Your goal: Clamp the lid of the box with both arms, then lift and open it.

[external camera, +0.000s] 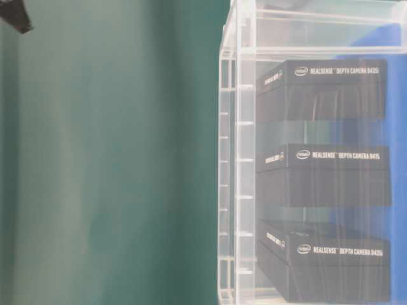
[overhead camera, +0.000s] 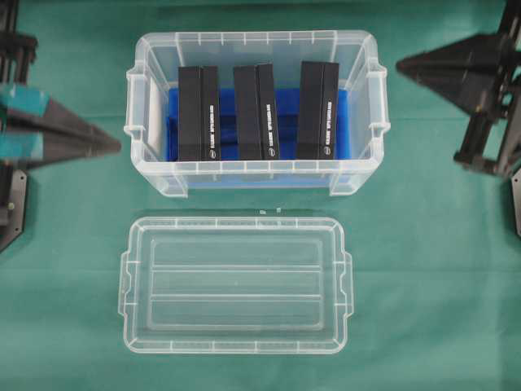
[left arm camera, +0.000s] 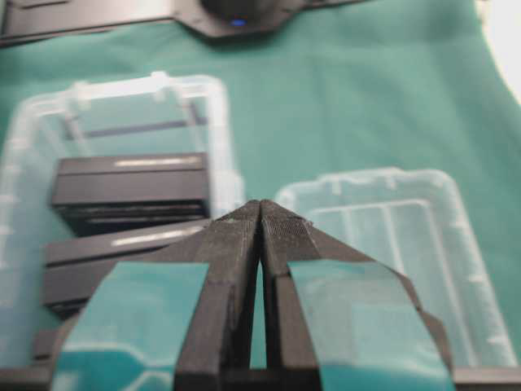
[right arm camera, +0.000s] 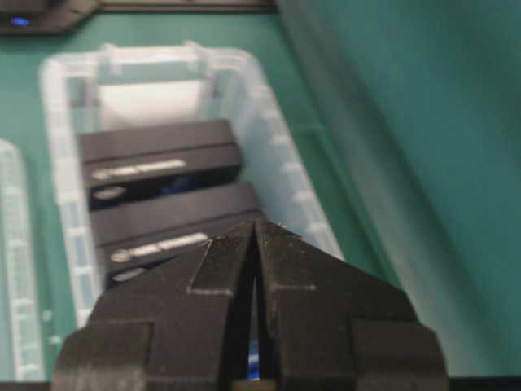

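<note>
Lying flat, one lid (overhead camera: 234, 283), one box (overhead camera: 256, 175), three black cases (overhead camera: 257, 112)

Clear lid (overhead camera: 235, 283) lies flat beside open box (overhead camera: 256, 177).

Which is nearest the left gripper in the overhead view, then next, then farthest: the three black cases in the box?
From the left gripper:
1. Left black case, at the box's left end.
2. Middle black case, centre of the box.
3. Right black case, at the far right end.

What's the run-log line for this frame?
lid: off, flat on cloth | box: open, three cases | left gripper: shut, empty | right gripper: shut, empty
</note>
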Robot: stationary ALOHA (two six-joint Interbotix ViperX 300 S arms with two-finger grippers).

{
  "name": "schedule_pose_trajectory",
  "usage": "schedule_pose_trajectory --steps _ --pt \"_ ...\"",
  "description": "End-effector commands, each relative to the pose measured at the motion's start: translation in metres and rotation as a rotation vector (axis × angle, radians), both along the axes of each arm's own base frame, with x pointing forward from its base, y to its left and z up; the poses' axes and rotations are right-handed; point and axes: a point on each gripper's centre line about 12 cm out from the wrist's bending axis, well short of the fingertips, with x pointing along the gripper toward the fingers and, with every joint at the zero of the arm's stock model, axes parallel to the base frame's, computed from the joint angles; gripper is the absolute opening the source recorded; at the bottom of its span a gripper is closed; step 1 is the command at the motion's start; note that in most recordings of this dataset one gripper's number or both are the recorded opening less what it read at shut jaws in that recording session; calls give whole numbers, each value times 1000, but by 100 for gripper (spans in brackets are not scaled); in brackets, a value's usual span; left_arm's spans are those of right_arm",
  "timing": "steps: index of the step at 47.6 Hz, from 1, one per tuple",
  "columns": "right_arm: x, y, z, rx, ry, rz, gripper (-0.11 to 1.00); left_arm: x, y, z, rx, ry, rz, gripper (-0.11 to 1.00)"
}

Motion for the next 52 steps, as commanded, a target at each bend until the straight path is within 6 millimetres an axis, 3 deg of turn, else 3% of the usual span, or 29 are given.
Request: schedule_pose_trajectory --steps 1,23,52 --pt "-6 -4 5 -7 -31 -5 0 1 8 5 3 -18 31 1" --pt "-31 -18 -21 -14 -31 -34 0 -8 36 -8 7 -87 150 1" --pt "-33 -19 -53 -19 -22 9 0 -29 39 -63 8 -189 175 1"
